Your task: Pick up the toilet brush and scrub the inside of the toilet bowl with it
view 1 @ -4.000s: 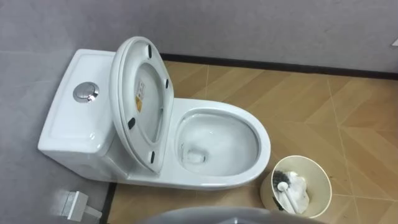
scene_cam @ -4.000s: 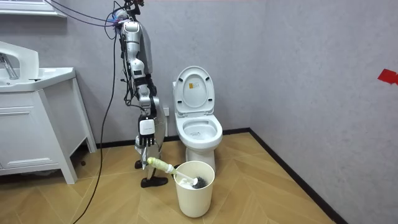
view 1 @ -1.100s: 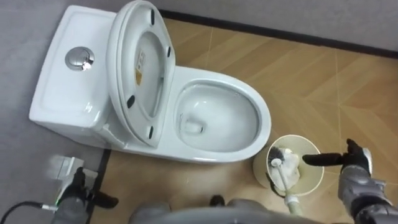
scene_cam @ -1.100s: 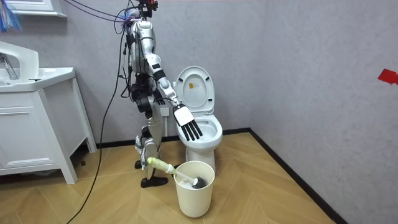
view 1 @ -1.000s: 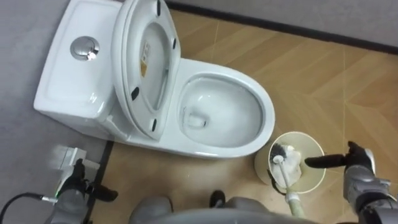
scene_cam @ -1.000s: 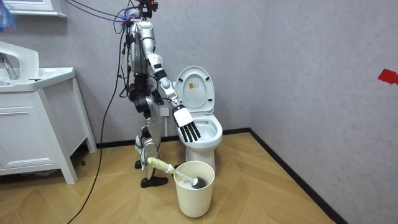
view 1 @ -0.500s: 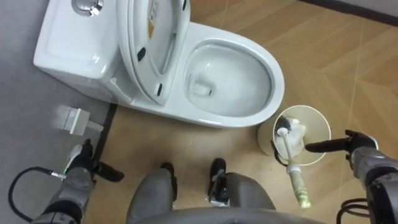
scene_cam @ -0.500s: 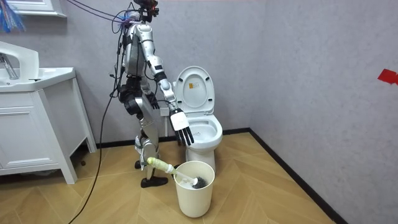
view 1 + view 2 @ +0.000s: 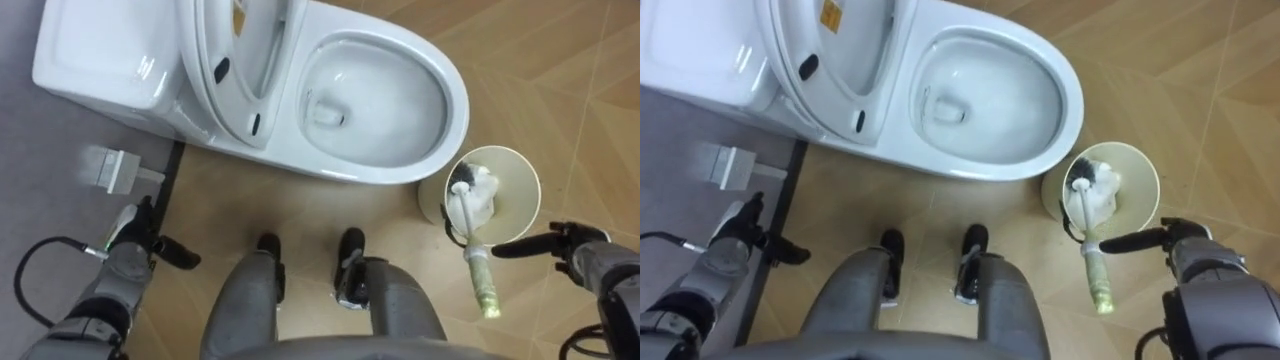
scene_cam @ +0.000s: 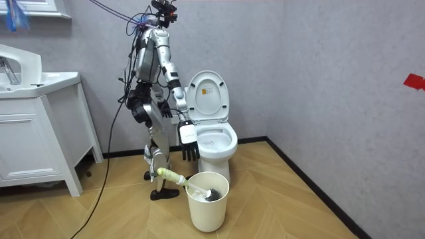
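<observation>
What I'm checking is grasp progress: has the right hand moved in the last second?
Yes: against the toilet, the right hand has sunk toward the room view's left, nearer the brush handle.

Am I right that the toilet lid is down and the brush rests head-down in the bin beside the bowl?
Not quite: the lid is up, as the room view shows. The brush does rest head-down in the bin beside the bowl.
</observation>
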Controlling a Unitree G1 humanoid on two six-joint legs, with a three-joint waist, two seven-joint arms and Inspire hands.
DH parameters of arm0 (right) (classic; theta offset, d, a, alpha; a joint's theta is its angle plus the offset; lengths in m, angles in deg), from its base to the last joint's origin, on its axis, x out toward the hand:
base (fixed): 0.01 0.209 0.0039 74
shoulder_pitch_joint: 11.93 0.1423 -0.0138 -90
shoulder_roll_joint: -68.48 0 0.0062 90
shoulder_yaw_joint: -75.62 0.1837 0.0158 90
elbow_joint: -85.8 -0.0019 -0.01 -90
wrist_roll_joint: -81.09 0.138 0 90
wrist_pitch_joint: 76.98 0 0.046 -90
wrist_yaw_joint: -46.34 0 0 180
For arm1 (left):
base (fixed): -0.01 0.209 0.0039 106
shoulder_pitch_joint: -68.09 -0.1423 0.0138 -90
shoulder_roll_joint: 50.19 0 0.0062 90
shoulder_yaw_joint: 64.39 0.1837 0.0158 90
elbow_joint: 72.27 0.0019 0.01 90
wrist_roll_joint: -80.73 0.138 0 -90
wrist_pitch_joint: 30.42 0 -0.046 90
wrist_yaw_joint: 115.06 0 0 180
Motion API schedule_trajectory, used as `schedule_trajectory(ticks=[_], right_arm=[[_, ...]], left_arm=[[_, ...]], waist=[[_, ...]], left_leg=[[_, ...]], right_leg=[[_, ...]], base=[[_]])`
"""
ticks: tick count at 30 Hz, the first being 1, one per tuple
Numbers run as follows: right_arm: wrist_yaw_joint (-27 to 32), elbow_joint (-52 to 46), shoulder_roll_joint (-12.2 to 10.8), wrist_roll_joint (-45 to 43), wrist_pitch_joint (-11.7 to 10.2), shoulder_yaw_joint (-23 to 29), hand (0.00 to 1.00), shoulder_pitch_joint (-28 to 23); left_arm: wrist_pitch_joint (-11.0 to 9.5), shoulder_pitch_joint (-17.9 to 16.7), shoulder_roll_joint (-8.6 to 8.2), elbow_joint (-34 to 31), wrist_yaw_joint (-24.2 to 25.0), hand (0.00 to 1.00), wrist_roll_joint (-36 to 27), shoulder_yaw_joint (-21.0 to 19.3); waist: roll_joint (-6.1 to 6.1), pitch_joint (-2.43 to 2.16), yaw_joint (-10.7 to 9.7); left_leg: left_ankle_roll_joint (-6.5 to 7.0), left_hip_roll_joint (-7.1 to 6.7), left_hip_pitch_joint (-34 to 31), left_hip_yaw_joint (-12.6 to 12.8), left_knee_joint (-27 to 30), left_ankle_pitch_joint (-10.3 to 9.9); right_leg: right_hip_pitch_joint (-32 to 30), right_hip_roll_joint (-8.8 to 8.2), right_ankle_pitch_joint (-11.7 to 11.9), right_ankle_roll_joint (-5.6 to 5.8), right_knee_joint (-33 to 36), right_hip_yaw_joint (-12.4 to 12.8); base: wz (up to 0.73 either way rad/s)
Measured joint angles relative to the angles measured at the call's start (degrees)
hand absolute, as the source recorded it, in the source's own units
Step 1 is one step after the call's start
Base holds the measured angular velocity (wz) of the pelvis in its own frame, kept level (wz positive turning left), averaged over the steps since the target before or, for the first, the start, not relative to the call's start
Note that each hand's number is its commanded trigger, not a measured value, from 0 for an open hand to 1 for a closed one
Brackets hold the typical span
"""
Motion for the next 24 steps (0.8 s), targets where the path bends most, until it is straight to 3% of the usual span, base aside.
schedule_trajectory(ticks=[9, 15, 24], right_arm=[[-3.55, 1.07, 0.38, 1.94, 1.38, -0.38, 0.00, 1.11], [-4.53, 1.13, 0.83, 1.97, 1.95, -2.39, 0.00, 3.38], [-5.42, 1.10, 2.13, 4.14, 2.55, -3.39, 0.00, 5.99]], left_arm=[[0.70, 1.06, 0.04, 1.47, 0.46, 0.00, -0.03, 0.02], [1.68, 3.47, 0.07, 1.42, 0.42, 0.00, -0.09, 1.71], [2.09, 6.97, 0.41, 0.99, 0.42, 0.00, -2.04, 3.38]], waist=[[-0.17, 0.13, 0.20], [0.27, 0.42, 0.11], [0.41, 0.49, 0.43]], left_leg=[[0.42, -0.52, -2.48, -0.53, 1.24, 0.23], [0.54, -0.86, -7.49, -1.51, 3.37, 0.32], [0.59, -1.26, -14.74, -1.67, 5.79, 0.34]], right_leg=[[-1.69, -0.68, 0.11, 0.18, 0.33, -0.84], [-6.79, -1.31, 0.14, 0.03, 3.23, -1.58], [-13.75, -1.81, 0.05, -0.12, 5.95, -1.76]], base=[[0.03], [0.04], [0.01]])
